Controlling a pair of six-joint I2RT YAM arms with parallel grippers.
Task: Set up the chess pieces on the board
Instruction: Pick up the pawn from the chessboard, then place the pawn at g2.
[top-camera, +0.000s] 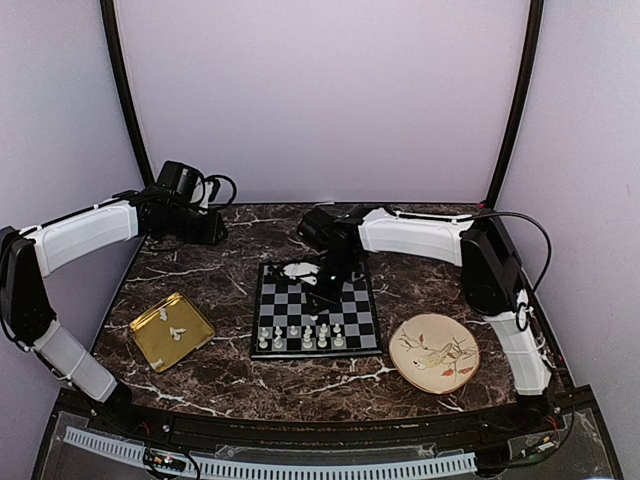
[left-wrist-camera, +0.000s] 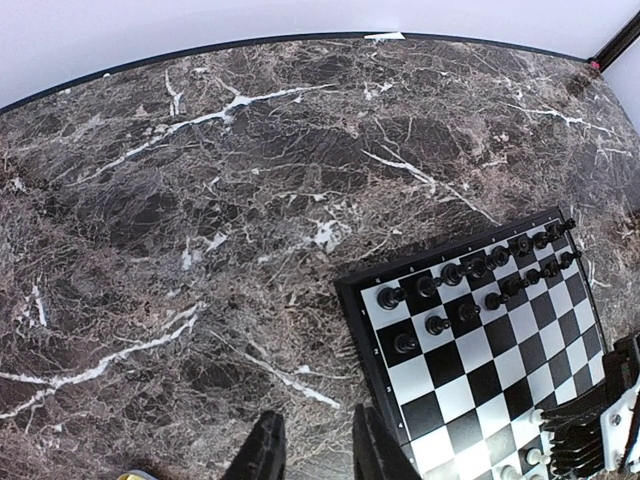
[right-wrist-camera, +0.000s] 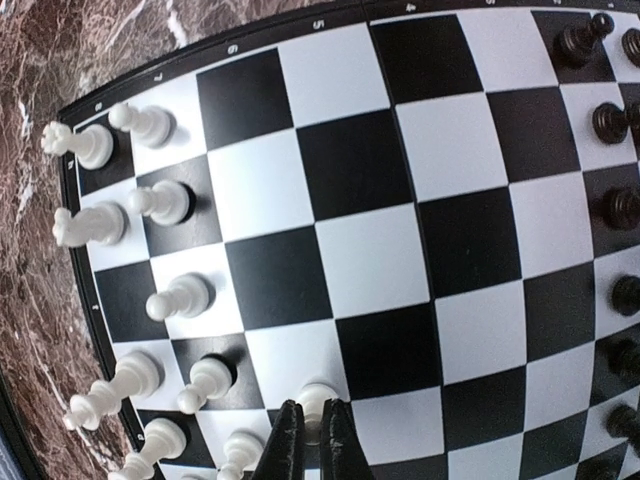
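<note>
Between the right fingers, a white pawn (on the board)

We look down on a dark marble-patterned table, brown veined with white, enclosed by plain pale lilac walls. Two thin black struts rise from its back corners. Soft, even light fills our view, and shadows are faint.

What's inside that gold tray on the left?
A few tiny white chess pieces lie loose in the gold tray, too small to identify. Nothing covers its floor.
</note>
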